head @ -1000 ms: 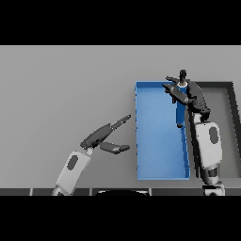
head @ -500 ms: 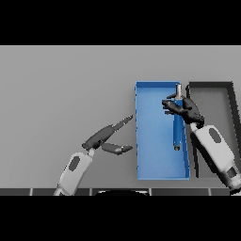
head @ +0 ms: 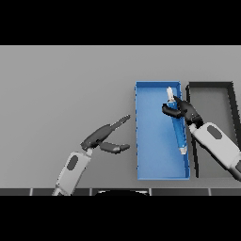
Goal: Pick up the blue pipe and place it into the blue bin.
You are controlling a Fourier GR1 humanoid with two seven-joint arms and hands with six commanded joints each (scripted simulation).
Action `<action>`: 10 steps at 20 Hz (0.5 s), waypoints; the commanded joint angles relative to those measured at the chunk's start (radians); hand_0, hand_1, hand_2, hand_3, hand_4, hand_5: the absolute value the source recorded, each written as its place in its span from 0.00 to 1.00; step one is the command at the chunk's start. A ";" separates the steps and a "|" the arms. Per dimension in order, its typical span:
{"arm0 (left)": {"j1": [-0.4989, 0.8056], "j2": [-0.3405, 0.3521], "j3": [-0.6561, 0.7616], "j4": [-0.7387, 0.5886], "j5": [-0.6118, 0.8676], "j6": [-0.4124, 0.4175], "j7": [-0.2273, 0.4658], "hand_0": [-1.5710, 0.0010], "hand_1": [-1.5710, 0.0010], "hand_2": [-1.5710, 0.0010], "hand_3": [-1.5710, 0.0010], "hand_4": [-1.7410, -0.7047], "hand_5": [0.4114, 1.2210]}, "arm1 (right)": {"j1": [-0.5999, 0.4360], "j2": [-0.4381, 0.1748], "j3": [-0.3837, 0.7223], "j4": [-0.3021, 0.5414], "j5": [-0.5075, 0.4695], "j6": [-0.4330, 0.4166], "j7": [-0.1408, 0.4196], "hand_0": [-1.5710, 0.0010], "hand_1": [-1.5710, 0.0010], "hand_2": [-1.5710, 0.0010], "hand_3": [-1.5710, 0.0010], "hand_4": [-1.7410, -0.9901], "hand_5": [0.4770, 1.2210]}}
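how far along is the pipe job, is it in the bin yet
Nearly done. The blue pipe already lies lengthwise inside the blue bin, near its right wall, so pickup and carry look finished. In hand: the right hand has its fingers curled round the pipe's upper part. Left: let go and pull clear. The left hand hovers open over the table, beside the bin.

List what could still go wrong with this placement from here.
1. The right hand is curled round the blue pipe near its upper end, so on release the pipe may roll or shift.
2. The pipe lies close to the blue bin's right wall; pulling the hand out sideways could catch that wall or the black bin beside it.
The left hand hovers open over the table, clear of both.
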 commanded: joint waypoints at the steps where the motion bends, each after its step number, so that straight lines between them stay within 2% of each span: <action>1: -0.007 -0.003 0.000 -0.002 0.003 -0.001 0.002 1.00 1.00 1.00 1.00 0.79 0.11 | -0.009 -0.011 0.023 0.003 0.002 0.016 0.000 0.91 0.91 0.92 0.98 0.71 0.48; 3: 0.003 -0.005 -0.008 -0.011 0.004 -0.005 -0.003 1.00 1.00 1.00 1.00 0.78 0.11 | -0.051 -0.023 0.095 0.017 -0.006 0.031 0.000 0.94 0.94 0.95 0.98 0.75 0.42; 6: 0.003 -0.015 -0.013 -0.008 -0.001 0.002 0.009 1.00 1.00 1.00 1.00 0.78 0.10 | -0.081 -0.048 0.139 0.012 -0.030 0.041 0.000 0.97 0.97 0.97 0.99 0.82 0.36; 10: -0.007 -0.014 -0.004 -0.010 0.001 0.008 0.024 1.00 1.00 1.00 1.00 0.78 0.10 | -0.077 -0.063 0.151 0.001 -0.013 0.070 -0.017 0.99 0.99 0.99 1.00 0.87 0.32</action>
